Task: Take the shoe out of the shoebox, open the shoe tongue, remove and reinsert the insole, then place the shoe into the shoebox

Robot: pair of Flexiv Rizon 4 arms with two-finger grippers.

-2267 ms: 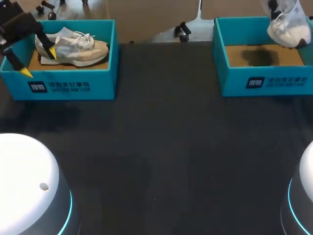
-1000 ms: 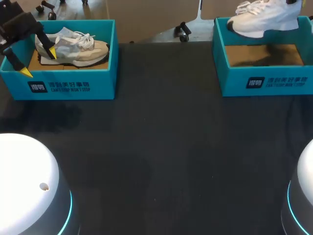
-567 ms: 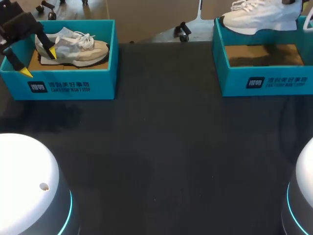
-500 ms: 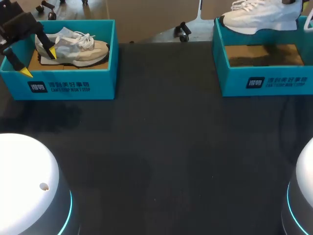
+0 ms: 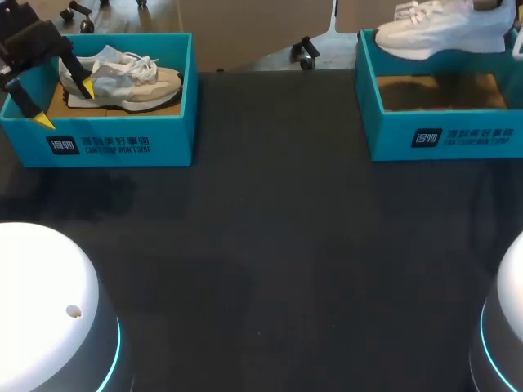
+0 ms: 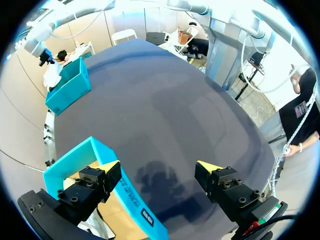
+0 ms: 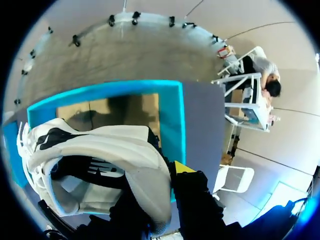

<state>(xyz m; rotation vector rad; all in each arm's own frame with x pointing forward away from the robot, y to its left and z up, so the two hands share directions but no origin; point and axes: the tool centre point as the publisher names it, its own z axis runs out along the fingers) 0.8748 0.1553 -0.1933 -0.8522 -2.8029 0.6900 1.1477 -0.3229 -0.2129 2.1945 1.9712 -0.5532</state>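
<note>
White shoe aloft over right shoebox, heel pinched in right pincer. Best next: clear box wall, keep sole level, set down in right shoebox. Left pincer spread wide, straddling left shoebox wall, holding nothing.

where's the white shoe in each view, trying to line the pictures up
Head view: the white shoe is at the far right, held above the right shoebox.
Left wrist view: a small white shape far across the table, just over that shoebox; likely the shoe.
Right wrist view: the shoe is close up in the right gripper, above the shoebox.
Shared landmark: the teal right shoebox.
</note>
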